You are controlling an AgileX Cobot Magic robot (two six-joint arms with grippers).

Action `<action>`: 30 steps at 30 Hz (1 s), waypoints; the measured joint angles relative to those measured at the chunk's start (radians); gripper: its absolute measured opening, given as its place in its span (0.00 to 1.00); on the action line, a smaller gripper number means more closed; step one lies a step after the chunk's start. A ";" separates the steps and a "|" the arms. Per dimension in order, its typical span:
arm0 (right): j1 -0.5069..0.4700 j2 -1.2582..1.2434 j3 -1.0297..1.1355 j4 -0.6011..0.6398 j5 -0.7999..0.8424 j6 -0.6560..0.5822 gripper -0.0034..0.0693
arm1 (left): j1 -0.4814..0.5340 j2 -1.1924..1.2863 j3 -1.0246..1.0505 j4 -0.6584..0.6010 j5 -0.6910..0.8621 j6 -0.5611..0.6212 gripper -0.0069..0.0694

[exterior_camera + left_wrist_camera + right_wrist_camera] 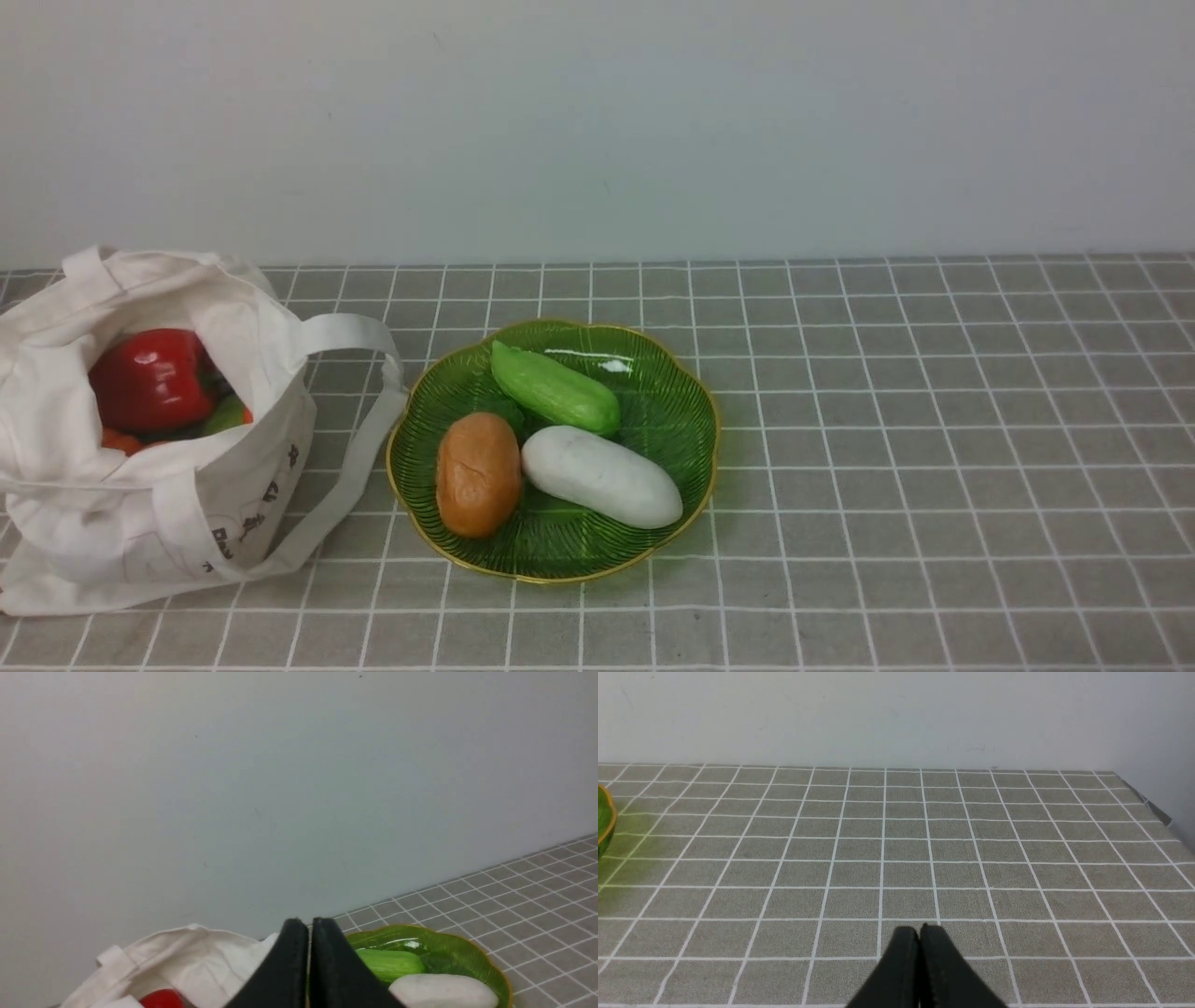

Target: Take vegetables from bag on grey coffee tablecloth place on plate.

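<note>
With both pincers clenched empty, the left pincer (309, 933) is best opened wide before the red pepper (152, 378) is gripped inside the bag (140, 523).

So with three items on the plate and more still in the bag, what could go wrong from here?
1. The plate already holds a green gourd, a white piece and a brown piece; another item may roll off.
2. The red pepper sits deep in the slumped bag, so a grasp may catch cloth.
3. The strap lies against the plate's rim; tugging the bag could shift the plate.
</note>
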 joint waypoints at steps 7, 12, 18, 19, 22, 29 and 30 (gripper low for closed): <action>0.000 0.000 0.000 0.000 0.000 0.000 0.03 | 0.000 0.000 0.130 0.148 -0.042 -0.128 0.08; 0.000 0.000 0.000 0.000 0.000 0.000 0.03 | 0.000 0.000 0.297 0.278 -0.121 -0.309 0.08; 0.000 0.000 0.000 0.000 0.000 0.000 0.03 | 0.000 0.001 0.498 0.317 -0.234 -0.379 0.08; 0.000 0.000 0.000 0.000 0.000 0.000 0.03 | 0.000 0.001 0.517 0.317 -0.249 -0.381 0.08; 0.000 0.000 0.000 0.000 0.000 0.000 0.03 | 0.000 0.001 0.577 0.317 -0.276 -0.382 0.08; 0.000 0.000 0.000 0.000 0.000 0.000 0.03 | 0.000 0.001 0.611 0.317 -0.299 -0.386 0.09; 0.000 0.000 0.000 0.000 0.000 0.000 0.03 | 0.000 0.001 0.611 0.317 -0.299 -0.386 0.09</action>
